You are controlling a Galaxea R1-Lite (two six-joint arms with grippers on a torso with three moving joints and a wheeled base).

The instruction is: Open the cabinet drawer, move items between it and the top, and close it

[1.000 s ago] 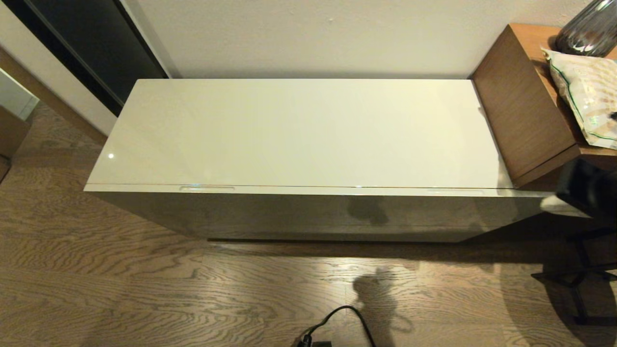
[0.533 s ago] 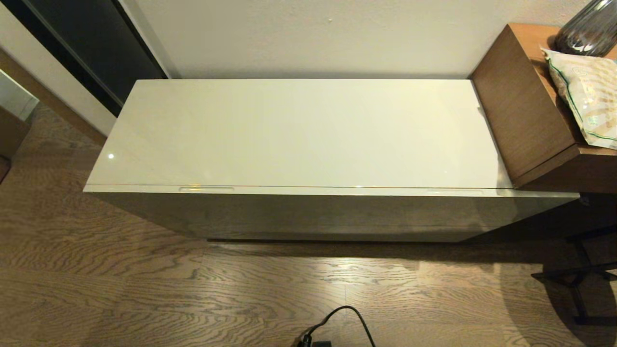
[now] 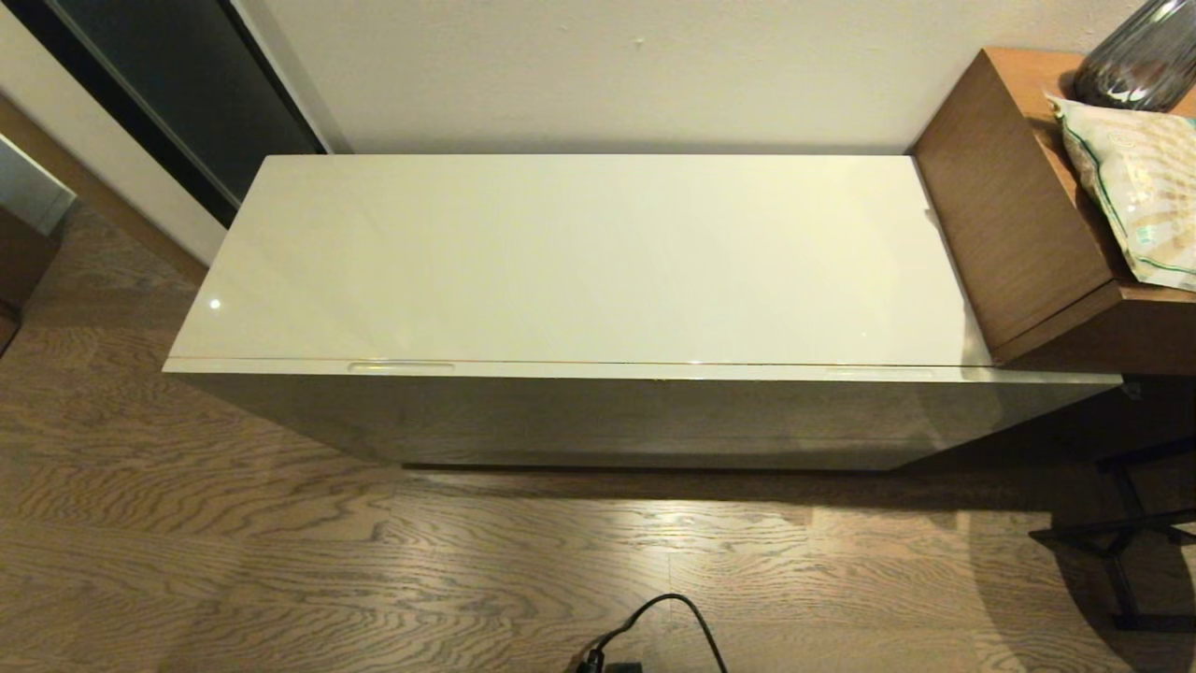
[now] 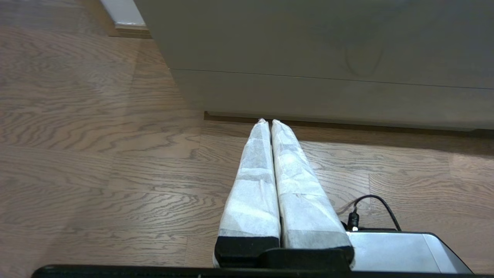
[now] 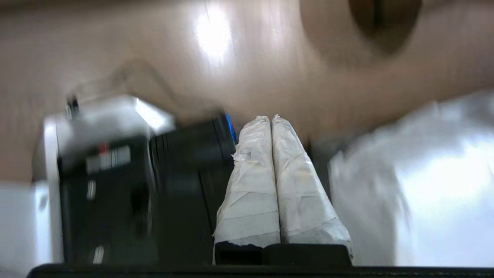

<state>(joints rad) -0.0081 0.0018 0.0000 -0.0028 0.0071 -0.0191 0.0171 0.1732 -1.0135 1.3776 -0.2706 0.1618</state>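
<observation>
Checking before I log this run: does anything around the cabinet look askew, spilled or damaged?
Nothing stands out. The cabinet drawer sits shut and flush, the top is unmarked, and the crinkly bag lies on the brown side table. Both pincers, left and right, are shut and hold nothing.

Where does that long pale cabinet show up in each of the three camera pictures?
Head view: the cabinet fills the middle, drawer shut, seen from above.
Left wrist view: its grey front spans the upper part, beyond the shut left claw.
Right wrist view: not recognisable.
Shared landmark: black cable on the floor.

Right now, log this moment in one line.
glossy cream-white cabinet top: bare | pale grey-cream drawer: shut | left fingers: together | right fingers: together
</observation>
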